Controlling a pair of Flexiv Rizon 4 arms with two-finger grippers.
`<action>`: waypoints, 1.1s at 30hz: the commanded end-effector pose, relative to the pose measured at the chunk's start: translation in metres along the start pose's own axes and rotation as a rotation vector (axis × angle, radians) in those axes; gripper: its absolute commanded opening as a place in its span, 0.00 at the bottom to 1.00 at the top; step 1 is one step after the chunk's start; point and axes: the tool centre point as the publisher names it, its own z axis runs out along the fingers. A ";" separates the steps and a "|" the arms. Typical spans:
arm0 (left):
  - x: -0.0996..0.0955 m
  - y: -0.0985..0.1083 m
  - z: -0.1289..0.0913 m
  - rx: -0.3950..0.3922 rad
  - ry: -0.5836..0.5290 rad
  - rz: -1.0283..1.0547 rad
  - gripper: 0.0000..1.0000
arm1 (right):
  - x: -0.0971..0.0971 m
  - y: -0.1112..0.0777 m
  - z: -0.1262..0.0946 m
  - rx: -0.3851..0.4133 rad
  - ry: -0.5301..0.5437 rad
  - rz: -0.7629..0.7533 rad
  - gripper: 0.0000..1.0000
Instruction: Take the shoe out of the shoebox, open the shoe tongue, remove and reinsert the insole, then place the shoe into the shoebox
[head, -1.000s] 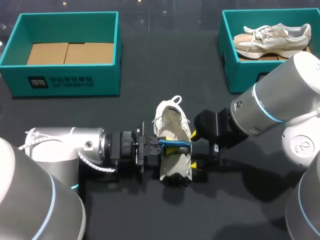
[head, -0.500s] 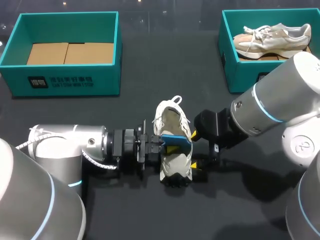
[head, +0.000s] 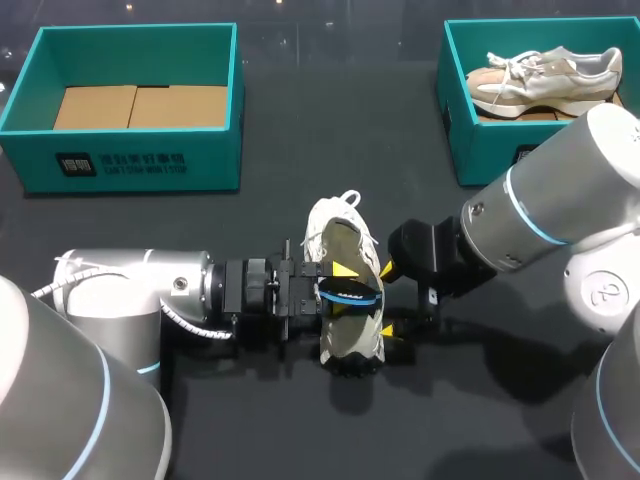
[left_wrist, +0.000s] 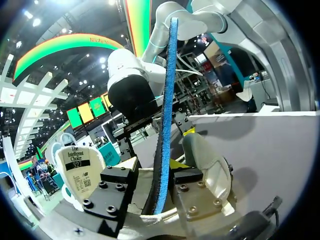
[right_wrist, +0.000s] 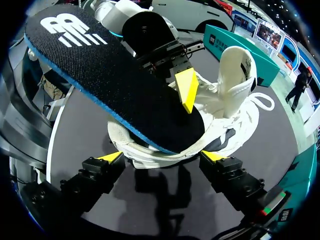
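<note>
While left gripper pinches insole (tilted, above shoe), right gripper spread wide against shoe side; left gripper horizontal.

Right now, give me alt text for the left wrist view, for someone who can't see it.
A blue-edged insole stands upright and edge-on, clamped in the left gripper, with the white shoe just ahead of it. My right arm faces in from beyond the shoe.
</note>
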 end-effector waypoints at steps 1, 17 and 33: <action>0.005 -0.007 0.000 -0.006 -0.004 0.006 0.36 | 0.001 0.000 0.000 0.000 -0.002 0.001 1.00; 0.002 -0.034 0.001 -0.083 -0.021 0.041 0.35 | 0.001 0.000 0.000 0.000 -0.002 0.001 1.00; 0.005 -0.033 0.003 -0.156 -0.023 0.107 0.00 | 0.001 0.000 0.000 0.000 -0.002 0.001 1.00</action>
